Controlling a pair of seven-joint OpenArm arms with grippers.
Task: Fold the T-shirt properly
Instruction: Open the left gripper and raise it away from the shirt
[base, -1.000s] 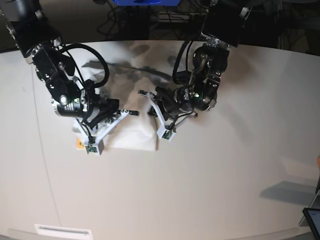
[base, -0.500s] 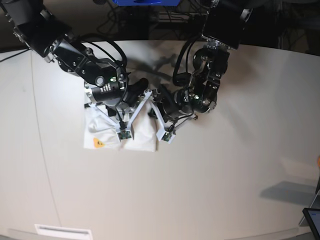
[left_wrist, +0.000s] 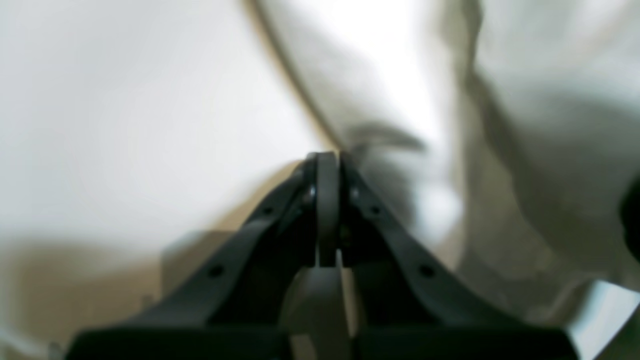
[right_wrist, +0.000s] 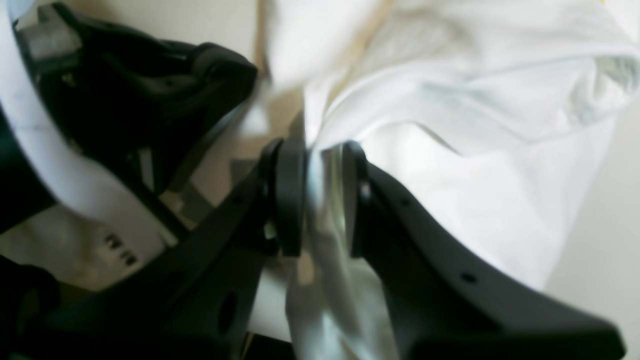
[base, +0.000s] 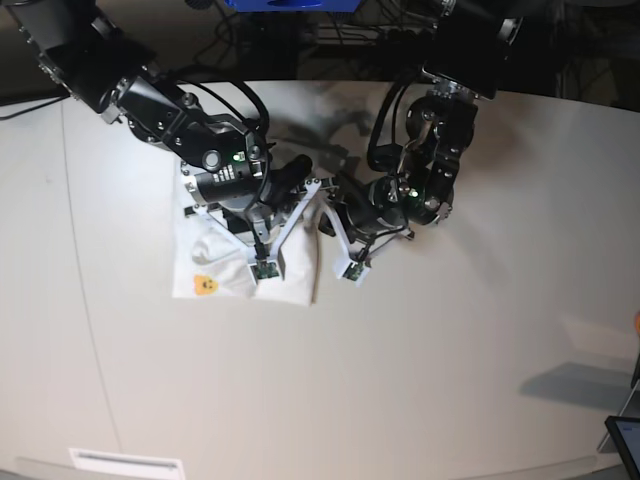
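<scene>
The white T-shirt (base: 225, 262) lies folded into a small block on the table, plain side up, with its small orange patch (base: 205, 285) at the front left. My right gripper (base: 308, 190) hangs over the shirt's right half. In the right wrist view my right gripper (right_wrist: 322, 165) is opening, with a fold of the white cloth (right_wrist: 475, 165) between its fingers. My left gripper (base: 328, 205) is just right of the shirt. In the blurred left wrist view my left gripper (left_wrist: 327, 165) is shut with nothing between its fingers, and the shirt (left_wrist: 540, 100) lies to its right.
The pale table (base: 450, 350) stretches to the front and right. A dark device (base: 625, 440) sits at the front right corner. A white label (base: 125, 462) is at the front edge. Cables and a blue object (base: 290, 4) lie beyond the far edge.
My right gripper has swung from the shirt's left side across to its right half, carrying cloth over. The orange patch has come into full view. My left gripper has shifted slightly right.
</scene>
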